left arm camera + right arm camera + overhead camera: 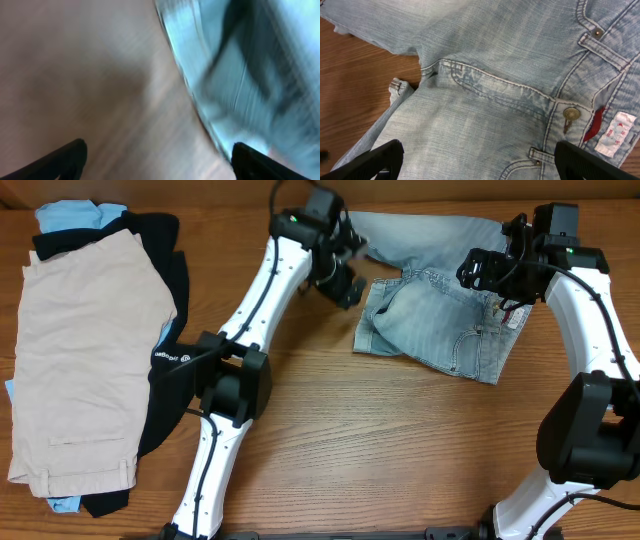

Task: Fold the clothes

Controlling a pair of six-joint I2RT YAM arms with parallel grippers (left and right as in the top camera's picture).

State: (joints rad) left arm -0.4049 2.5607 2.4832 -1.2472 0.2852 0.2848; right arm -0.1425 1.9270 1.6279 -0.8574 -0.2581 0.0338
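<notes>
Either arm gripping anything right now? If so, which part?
Nothing is held. The left gripper is open over bare table, at the edge of the denim shorts. The right gripper is open over the shorts, near the fly button.

Soft, even light; faint shadows beside the denim shorts [440,310]. Left wrist view is motion-blurred; right wrist sharp.

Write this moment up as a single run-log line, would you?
denim shorts: rumpled, not yet folded | left jaws: open, at shorts' edge | right jaws: open, above shorts | beige-topped pile: table's left side
</notes>
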